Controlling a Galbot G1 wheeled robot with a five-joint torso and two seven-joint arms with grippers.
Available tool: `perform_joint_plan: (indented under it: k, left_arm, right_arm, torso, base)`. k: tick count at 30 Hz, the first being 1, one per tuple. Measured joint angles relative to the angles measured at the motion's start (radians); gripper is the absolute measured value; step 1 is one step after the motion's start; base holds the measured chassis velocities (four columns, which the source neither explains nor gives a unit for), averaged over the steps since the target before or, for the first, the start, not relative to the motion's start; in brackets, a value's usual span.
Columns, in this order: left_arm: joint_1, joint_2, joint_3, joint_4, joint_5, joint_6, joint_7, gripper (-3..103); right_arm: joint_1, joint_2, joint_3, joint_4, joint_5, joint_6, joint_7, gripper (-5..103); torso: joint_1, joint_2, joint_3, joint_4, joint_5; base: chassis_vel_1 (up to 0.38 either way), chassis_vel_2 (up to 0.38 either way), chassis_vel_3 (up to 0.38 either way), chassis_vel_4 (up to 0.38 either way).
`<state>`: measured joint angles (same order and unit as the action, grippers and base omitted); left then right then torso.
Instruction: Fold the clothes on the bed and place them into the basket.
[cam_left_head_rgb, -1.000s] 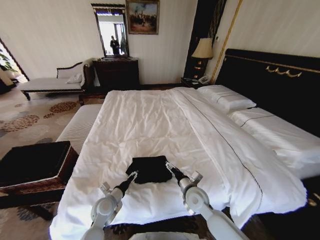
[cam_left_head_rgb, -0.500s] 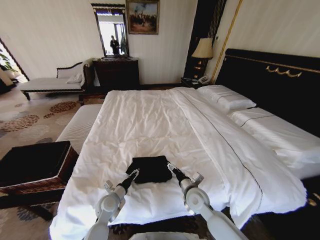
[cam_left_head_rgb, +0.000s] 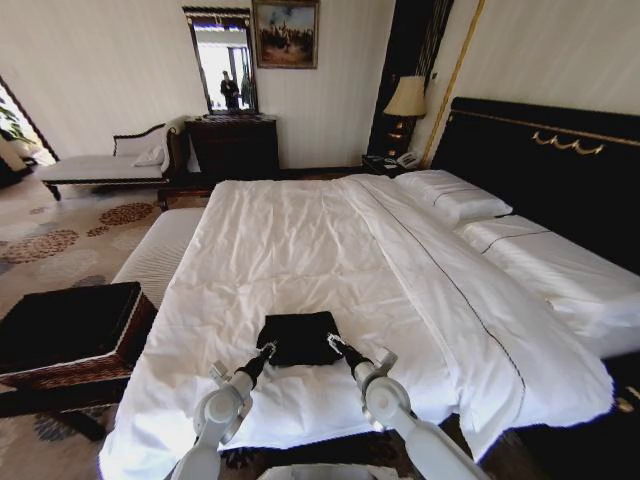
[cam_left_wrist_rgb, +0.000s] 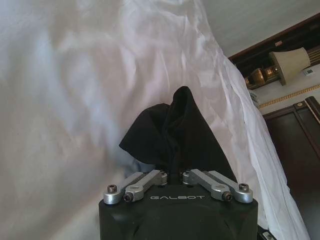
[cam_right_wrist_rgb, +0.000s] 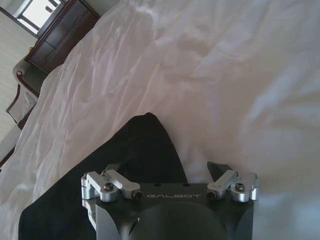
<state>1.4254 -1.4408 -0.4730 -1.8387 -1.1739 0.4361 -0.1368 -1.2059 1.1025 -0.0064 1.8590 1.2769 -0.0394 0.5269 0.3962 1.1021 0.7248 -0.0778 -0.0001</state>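
The clothes (cam_left_head_rgb: 298, 338), a black shirt folded into a small bundle, lie near the foot edge of the bed (cam_left_head_rgb: 300, 240) with its white duvet. My left gripper (cam_left_head_rgb: 265, 350) is at the bundle's left edge; in the left wrist view the left gripper (cam_left_wrist_rgb: 171, 172) is shut on a raised bunch of the black cloth (cam_left_wrist_rgb: 180, 130). The right gripper (cam_left_head_rgb: 335, 345) is at the bundle's right edge. The right wrist view has the right gripper (cam_right_wrist_rgb: 167, 167) open, one finger over the clothes (cam_right_wrist_rgb: 135, 150), the other over white duvet. The basket (cam_left_head_rgb: 135, 335), dark wicker, stands left of the bed.
A cream striped bench (cam_left_head_rgb: 155, 255) runs along the bed's left side behind the basket. White pillows (cam_left_head_rgb: 450, 195) lie by the black headboard (cam_left_head_rgb: 560, 160). A chaise (cam_left_head_rgb: 100, 165), a dark dresser (cam_left_head_rgb: 235, 145) and a lamp (cam_left_head_rgb: 405, 100) stand along the far wall.
The right gripper has shifted left, closer to the shirt's edge. The bundle looks narrower than a second ago. The left gripper has edged slightly right along the shirt's left edge.
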Motion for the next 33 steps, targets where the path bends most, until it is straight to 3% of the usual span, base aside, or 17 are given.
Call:
perform_joint_plan:
  k: [1, 3, 10, 13, 16, 19, 22, 28, 33]
  left_arm:
    - [0.001, 0.000, 0.000, -0.002, 0.000, 0.000, 0.000, 6]
    - [0.002, 0.001, 0.000, -0.004, 0.001, 0.000, 0.001, 6]
    - [0.006, 0.006, 0.007, -0.012, 0.012, -0.003, 0.008, 6]
    - [0.006, 0.006, 0.012, -0.017, 0.018, -0.005, 0.012, 6]
    - [0.005, 0.006, 0.019, -0.020, 0.029, -0.008, 0.017, 6]
    - [0.004, 0.006, 0.022, -0.021, 0.035, -0.009, 0.018, 6]
    - [0.005, 0.005, 0.024, -0.027, 0.041, -0.012, 0.021, 6]
    - [0.021, 0.027, 0.022, -0.101, 0.038, -0.018, 0.030, 6]
    - [0.066, 0.082, -0.007, -0.263, 0.002, -0.018, 0.033, 6]
  right_arm:
    - [0.000, 0.001, 0.000, -0.001, 0.001, 0.003, -0.004, 83]
    - [0.000, 0.002, 0.001, -0.001, 0.001, 0.006, -0.006, 83]
    - [-0.016, -0.005, 0.002, 0.005, -0.026, 0.033, -0.039, 50]
    - [-0.022, -0.012, -0.001, 0.006, -0.041, 0.052, -0.068, 44]
    - [-0.024, -0.012, -0.004, 0.011, -0.055, 0.072, -0.095, 27]
    - [-0.025, -0.008, -0.005, 0.011, -0.062, 0.077, -0.104, 22]
    - [-0.029, 0.002, -0.004, 0.013, -0.088, 0.092, -0.135, 8]
    - [-0.052, 0.001, 0.009, 0.064, -0.186, 0.136, -0.222, 7]
    - [-0.057, -0.007, -0.002, 0.126, -0.278, 0.238, -0.254, 7]
  torso:
    - [0.000, 0.000, 0.000, 0.0000, 0.0000]
    - [0.000, 0.000, 0.000, 0.0000, 0.0000]
    - [0.000, 0.000, 0.000, 0.0001, 0.0000]
    - [0.000, 0.000, 0.000, 0.0000, 0.0000]
    - [0.000, 0.000, 0.000, 0.0000, 0.0000]
    - [0.000, 0.000, 0.000, 0.0000, 0.0000]
    - [0.000, 0.000, 0.000, 0.0001, 0.0001]
    - [0.000, 0.000, 0.000, -0.0002, 0.0001]
    - [0.000, 0.000, 0.000, 0.0001, 0.0000]
  base:
    - [0.000, 0.000, 0.000, 0.000]
    - [0.000, 0.000, 0.000, 0.000]
    - [0.000, 0.000, 0.000, 0.000]
    - [0.000, 0.000, 0.000, 0.000]
    - [0.000, 0.000, 0.000, 0.000]
    - [0.000, 0.000, 0.000, 0.000]
    - [0.000, 0.000, 0.000, 0.000]
    - [0.000, 0.000, 0.000, 0.000]
    - [0.000, 0.000, 0.000, 0.000]
